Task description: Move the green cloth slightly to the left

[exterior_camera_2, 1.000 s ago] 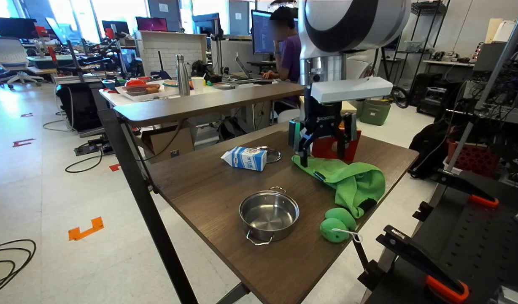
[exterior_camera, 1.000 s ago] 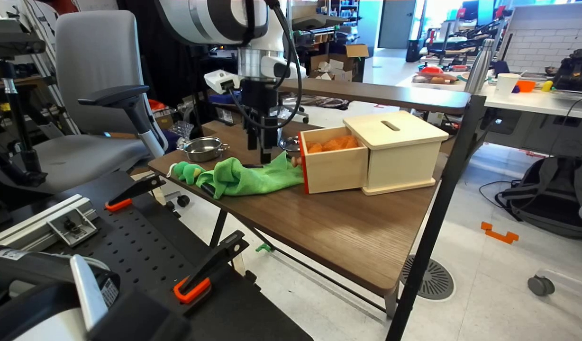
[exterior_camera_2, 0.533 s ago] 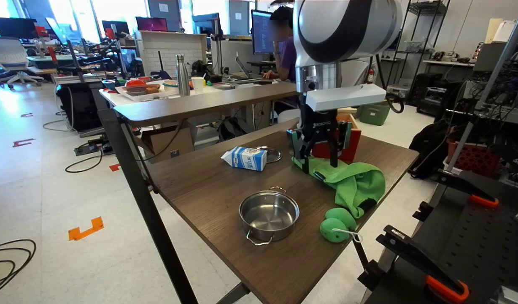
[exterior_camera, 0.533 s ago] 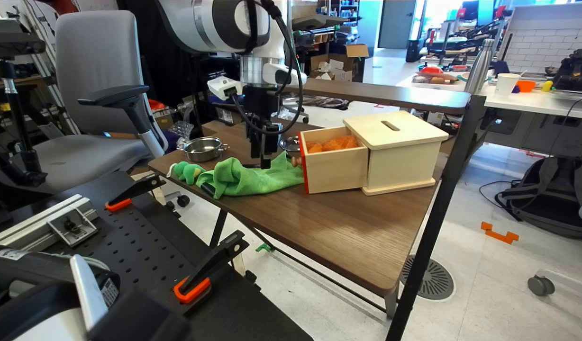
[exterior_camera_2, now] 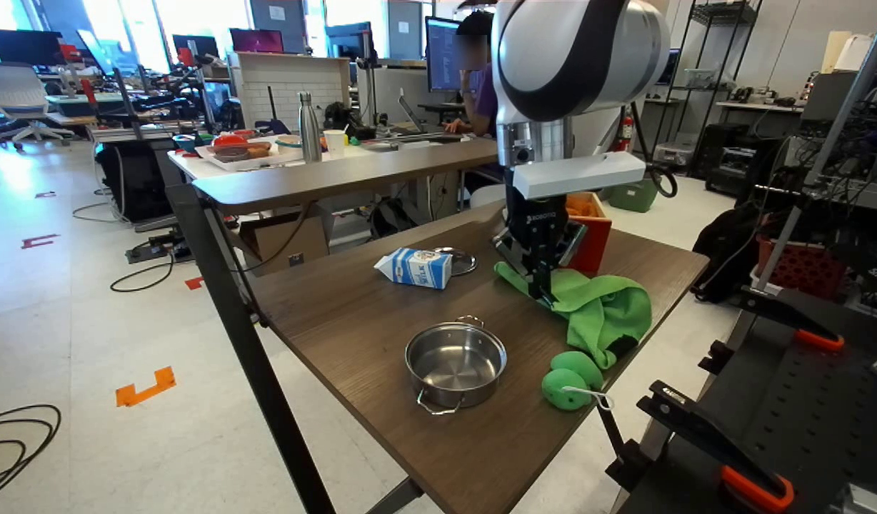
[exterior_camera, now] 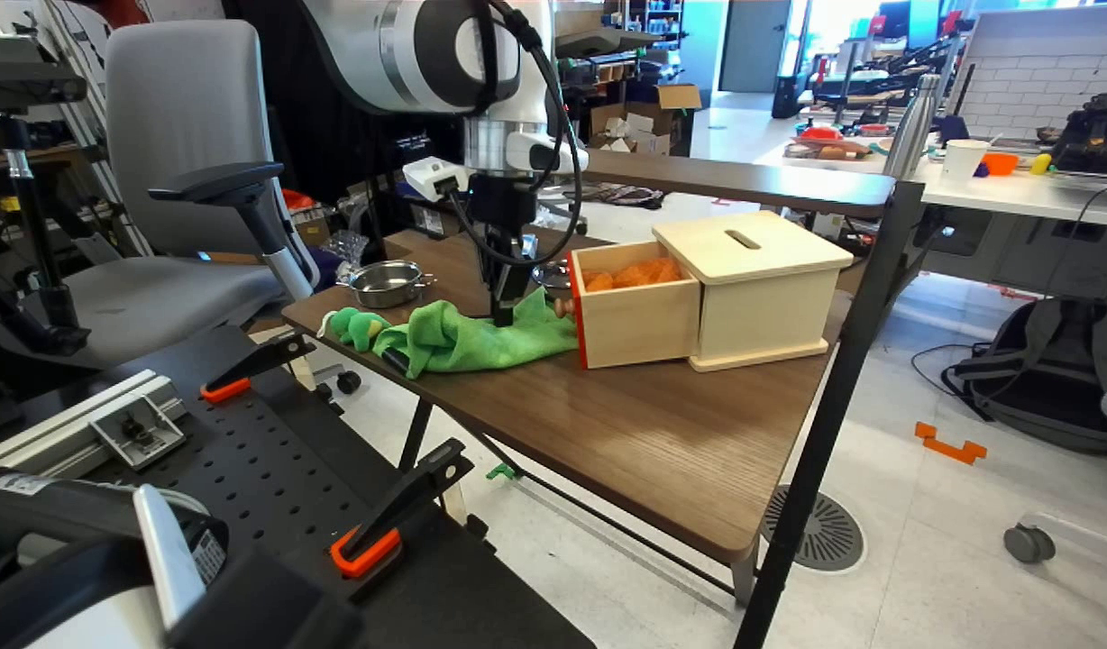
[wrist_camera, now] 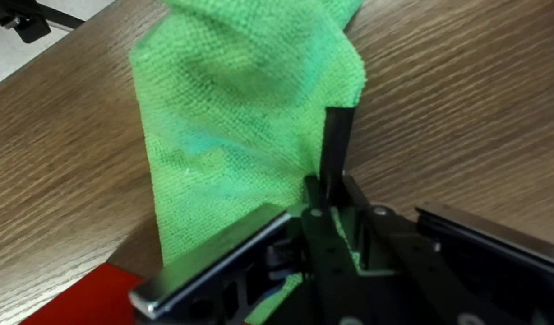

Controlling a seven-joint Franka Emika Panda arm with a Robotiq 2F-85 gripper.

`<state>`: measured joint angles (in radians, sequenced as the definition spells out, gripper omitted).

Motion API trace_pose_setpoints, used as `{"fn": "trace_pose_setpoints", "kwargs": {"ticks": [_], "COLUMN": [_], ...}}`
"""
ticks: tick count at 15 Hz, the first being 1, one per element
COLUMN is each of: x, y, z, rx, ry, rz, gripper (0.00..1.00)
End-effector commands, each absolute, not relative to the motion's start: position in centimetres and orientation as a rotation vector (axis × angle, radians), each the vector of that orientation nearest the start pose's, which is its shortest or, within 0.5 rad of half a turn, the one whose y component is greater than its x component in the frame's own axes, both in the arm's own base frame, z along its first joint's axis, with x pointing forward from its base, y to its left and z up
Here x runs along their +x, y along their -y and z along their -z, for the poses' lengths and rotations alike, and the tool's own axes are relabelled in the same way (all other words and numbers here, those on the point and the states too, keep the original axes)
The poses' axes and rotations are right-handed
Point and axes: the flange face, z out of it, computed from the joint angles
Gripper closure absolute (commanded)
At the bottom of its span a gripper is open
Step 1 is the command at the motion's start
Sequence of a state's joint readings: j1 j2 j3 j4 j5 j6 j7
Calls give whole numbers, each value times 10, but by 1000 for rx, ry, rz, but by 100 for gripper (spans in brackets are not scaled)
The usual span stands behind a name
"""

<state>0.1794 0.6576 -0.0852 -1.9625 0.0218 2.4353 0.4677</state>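
The green cloth (exterior_camera_2: 603, 307) lies rumpled near the table's edge in both exterior views, beside the red-fronted drawer. A dark strip (wrist_camera: 338, 135) runs along one edge of the green cloth (wrist_camera: 241, 90) in the wrist view. My gripper (wrist_camera: 330, 185) has its fingertips brought together on that strip and the cloth's edge, pinching them. Small creases in the fabric lead toward the fingers. Seen from outside, the gripper (exterior_camera_2: 543, 294) points down with its tips at the cloth, low over the tabletop. Part of the cloth behind the fingers is hidden.
A wooden box (exterior_camera: 761, 297) with its drawer (exterior_camera: 639, 320) pulled out, orange cloth (exterior_camera: 644, 273) inside, touches the green cloth's end. A steel pot (exterior_camera_2: 455, 364), milk carton (exterior_camera_2: 413, 268), lid (exterior_camera_2: 461, 262) and green toy (exterior_camera_2: 570, 378) stand around. A raised shelf (exterior_camera: 725, 180) spans the table's back.
My gripper has come down onto the cloth, and its fingers have closed from wide apart to together on the dark-edged border. The cloth's overall position looks the same.
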Motion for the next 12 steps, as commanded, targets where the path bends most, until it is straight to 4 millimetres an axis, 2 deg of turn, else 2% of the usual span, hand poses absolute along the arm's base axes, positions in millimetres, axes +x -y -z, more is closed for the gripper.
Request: {"fn": "trace_pose_setpoints", "kwargs": {"ticks": [1,7,12], "x": [594,600,607], "y": [-57,-62,-78], "z": [-120,-143,-183], "rx": [-3196,-3185,-3163], "ry": [-618,-596,-546], "rz": [-239,-163,-51], "gripper": [100,99,99]}}
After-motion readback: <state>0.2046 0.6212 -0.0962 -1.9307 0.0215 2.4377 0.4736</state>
